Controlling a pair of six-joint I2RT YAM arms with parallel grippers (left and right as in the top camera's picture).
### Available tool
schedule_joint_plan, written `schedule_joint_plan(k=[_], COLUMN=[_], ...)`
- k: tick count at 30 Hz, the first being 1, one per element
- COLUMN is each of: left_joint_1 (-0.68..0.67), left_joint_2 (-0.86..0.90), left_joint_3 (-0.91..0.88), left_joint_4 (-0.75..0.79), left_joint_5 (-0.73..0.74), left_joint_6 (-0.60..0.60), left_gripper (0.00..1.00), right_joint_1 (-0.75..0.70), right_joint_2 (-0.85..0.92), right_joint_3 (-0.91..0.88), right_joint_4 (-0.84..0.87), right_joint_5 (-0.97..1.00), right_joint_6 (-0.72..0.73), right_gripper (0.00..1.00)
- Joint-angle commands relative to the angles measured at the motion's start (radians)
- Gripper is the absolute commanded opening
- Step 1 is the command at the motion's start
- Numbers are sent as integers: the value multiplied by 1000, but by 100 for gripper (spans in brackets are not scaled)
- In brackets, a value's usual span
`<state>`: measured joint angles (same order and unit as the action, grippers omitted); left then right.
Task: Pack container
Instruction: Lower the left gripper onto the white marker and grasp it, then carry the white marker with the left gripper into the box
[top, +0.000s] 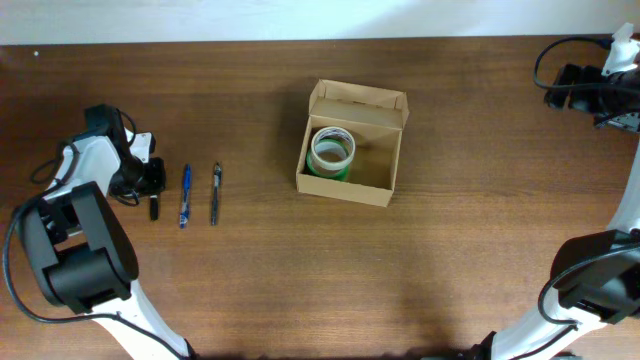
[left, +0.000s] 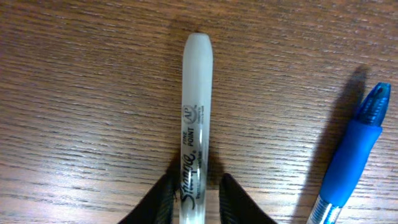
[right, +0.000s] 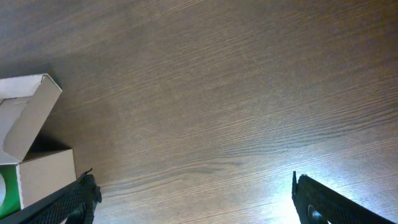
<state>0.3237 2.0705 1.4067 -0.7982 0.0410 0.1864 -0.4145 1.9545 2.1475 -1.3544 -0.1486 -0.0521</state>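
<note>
Container (top: 345, 188): centre of table (top: 250, 280), lid flap up for loading, green tape roll (top: 332, 152) inside.
Left gripper (left: 197, 194): narrowed astride flat-lying Sharpie marker (left: 196, 106), apparently the next item; firm grip not discernible.
Right gripper (right: 193, 199): wide open, empty, well away from the box.

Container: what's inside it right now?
In the overhead view, one green-sided tape roll sits in the left half of the container. The right half shows bare cardboard. Whatever lies under the roll is covered and cannot be seen.
</note>
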Motion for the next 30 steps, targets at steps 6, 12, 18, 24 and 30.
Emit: schedule_joint_plan(k=[6, 12, 18, 24, 30], left_joint_1=[0, 0, -6, -92, -348], left_joint_2=[71, 70, 51, 28, 27], left_joint_3=[-16, 8, 309, 824, 1212], left_joint_4=[-14, -72, -283, -537, -708], left_joint_5=[-37, -32, 179, 274, 274], left_joint_6=[-14, -17, 43, 233, 597], left_gripper=[2, 2, 1, 2, 2], right_joint_1=[2, 2, 2, 2, 2], right_joint_2=[-1, -1, -1, -1, -1], right_joint_3=[-1, -1, -1, -1, -1], right_joint_4=[0, 0, 0, 0, 0], right_joint_5=[-9, -9, -9, -9, -9], right_joint_6=[9, 9, 9, 9, 9], right_gripper=[99, 99, 99, 99, 99])
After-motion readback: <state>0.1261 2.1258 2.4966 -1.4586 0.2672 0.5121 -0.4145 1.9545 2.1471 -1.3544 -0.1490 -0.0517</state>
